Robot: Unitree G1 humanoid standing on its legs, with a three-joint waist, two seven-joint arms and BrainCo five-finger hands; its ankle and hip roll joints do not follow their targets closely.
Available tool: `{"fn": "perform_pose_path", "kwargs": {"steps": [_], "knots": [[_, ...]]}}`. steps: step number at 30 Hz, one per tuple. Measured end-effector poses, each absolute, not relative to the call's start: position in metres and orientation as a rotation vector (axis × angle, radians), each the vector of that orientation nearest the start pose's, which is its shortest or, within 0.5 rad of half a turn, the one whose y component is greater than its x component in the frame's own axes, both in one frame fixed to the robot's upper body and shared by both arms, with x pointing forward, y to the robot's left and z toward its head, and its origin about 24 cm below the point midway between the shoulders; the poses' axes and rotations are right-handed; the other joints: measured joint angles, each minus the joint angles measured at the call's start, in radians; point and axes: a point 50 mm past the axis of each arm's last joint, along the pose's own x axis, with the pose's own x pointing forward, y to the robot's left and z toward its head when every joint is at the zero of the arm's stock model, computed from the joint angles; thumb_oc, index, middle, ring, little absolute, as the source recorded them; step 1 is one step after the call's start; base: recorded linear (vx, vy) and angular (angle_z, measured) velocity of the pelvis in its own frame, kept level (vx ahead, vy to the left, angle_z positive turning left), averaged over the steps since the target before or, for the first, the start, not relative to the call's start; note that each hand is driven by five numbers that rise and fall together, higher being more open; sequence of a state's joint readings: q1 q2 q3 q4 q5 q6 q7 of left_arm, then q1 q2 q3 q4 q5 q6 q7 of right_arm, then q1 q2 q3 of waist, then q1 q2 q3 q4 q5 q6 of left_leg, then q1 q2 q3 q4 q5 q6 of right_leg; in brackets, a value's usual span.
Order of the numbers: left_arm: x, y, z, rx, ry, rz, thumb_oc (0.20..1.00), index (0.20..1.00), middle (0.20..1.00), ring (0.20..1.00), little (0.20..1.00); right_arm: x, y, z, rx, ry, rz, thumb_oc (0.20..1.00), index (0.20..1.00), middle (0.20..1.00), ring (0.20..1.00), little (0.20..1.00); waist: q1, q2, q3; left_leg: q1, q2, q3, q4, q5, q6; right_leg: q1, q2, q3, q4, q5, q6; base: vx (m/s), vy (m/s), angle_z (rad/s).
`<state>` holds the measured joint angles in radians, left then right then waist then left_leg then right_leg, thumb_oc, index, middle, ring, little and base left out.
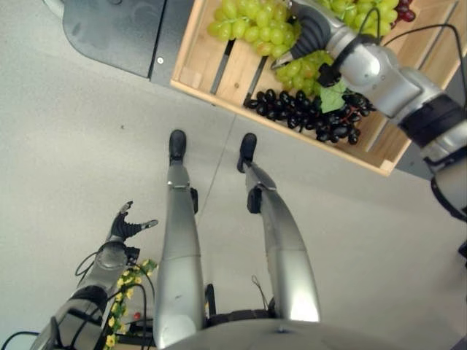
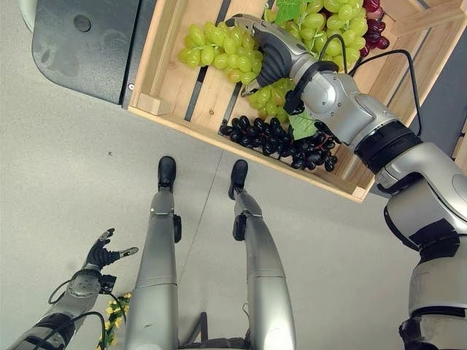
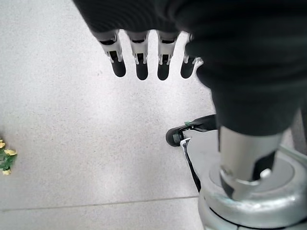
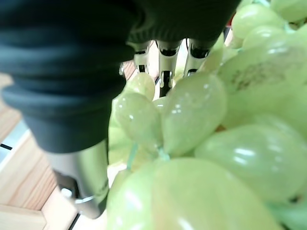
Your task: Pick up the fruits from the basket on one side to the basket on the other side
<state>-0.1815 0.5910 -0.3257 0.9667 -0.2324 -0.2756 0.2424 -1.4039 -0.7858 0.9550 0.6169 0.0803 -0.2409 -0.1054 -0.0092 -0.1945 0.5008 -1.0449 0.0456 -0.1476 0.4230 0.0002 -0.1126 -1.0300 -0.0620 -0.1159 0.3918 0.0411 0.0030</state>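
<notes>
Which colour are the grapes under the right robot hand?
Light green grapes, best in the right eye view.

Pale wood crate (image 1: 219,73) with light green grapes (image 1: 248,25), a black bunch (image 1: 306,113), dark red ones (image 2: 372,29); speckled grey floor (image 1: 87,160).

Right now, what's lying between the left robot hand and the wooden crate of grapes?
The robot's own legs and feet, over grey floor, are between the left robot hand and the wooden crate, as the left eye view shows.

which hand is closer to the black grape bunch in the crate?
Right. The right hand is in the wooden crate among green grapes, just beyond the black grape bunch. The left hand hangs over the floor, far from the crate.
</notes>
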Motion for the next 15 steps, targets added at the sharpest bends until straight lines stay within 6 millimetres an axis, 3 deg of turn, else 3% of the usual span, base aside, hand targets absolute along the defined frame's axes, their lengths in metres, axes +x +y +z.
{"fn": "perform_pose_path", "kwargs": {"steps": [9, 15], "knots": [[0.231, 0.305, -0.041, 0.549, 0.427, 0.258, 1.0, 1.0, 1.0, 1.0, 1.0, 0.381, -0.123, 0.318, -1.164, -0.754, 0.231, 1.0, 1.0, 1.0, 1.0, 1.0, 0.004, 0.005, -0.003, -0.015, -0.004, 0.001, -0.012, 0.013, -0.01, -0.037, -0.006, 0.0, 0.033, -0.011, -0.007, 0.01, 0.001, 0.01], [0.231, 0.304, -0.043, 0.549, 0.433, 0.259, 1.0, 1.0, 1.0, 1.0, 1.0, 0.392, -0.12, 0.316, -1.159, -0.71, 0.196, 1.0, 1.0, 1.0, 1.0, 1.0, 0.024, 0.02, -0.019, -0.017, 0.0, 0.003, -0.014, 0.017, -0.013, -0.045, -0.005, -0.002, 0.047, -0.015, -0.013, 0.0, 0.0, 0.0]]}}
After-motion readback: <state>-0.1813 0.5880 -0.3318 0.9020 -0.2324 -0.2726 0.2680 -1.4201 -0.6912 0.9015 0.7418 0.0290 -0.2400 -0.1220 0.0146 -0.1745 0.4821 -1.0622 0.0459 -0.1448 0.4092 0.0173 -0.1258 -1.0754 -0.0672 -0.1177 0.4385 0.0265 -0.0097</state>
